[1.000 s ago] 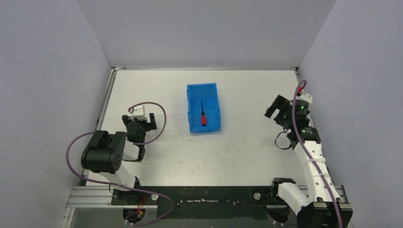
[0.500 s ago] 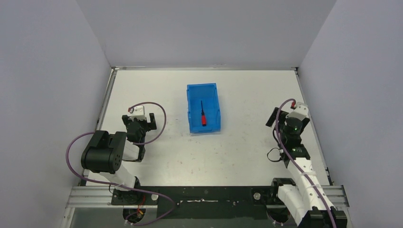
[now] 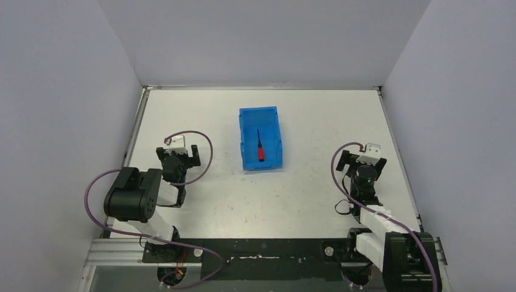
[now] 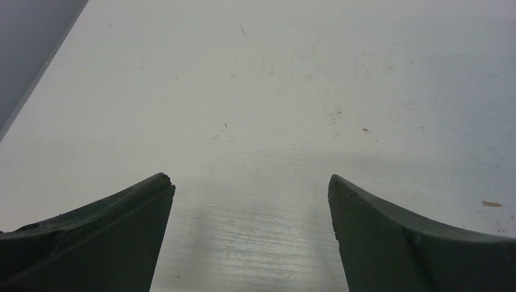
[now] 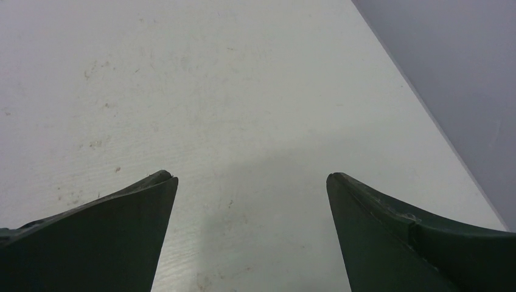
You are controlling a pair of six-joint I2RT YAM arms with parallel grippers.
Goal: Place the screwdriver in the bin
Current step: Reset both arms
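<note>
The blue bin (image 3: 244, 139) sits mid-table in the top view. Inside it lies the screwdriver (image 3: 260, 148), red handle toward the near end, black shaft pointing away. My left gripper (image 3: 177, 152) is well left of the bin, low over the table, open and empty; its wrist view shows the gripper (image 4: 251, 182) with two dark fingers spread over bare tabletop. My right gripper (image 3: 362, 160) is far right of the bin, folded back near its base, open; in its wrist view the gripper (image 5: 251, 177) holds nothing between its fingers.
Grey walls enclose the white table (image 3: 304, 115) on three sides. The right wall (image 5: 450, 67) shows close beside the right gripper. Purple cables loop off both arms. The black base rail (image 3: 261, 252) runs along the near edge.
The right arm has pulled back toward its base and lowered, its gripper moving nearer and slightly left, staying open. The left arm, bin and screwdriver have not moved.
</note>
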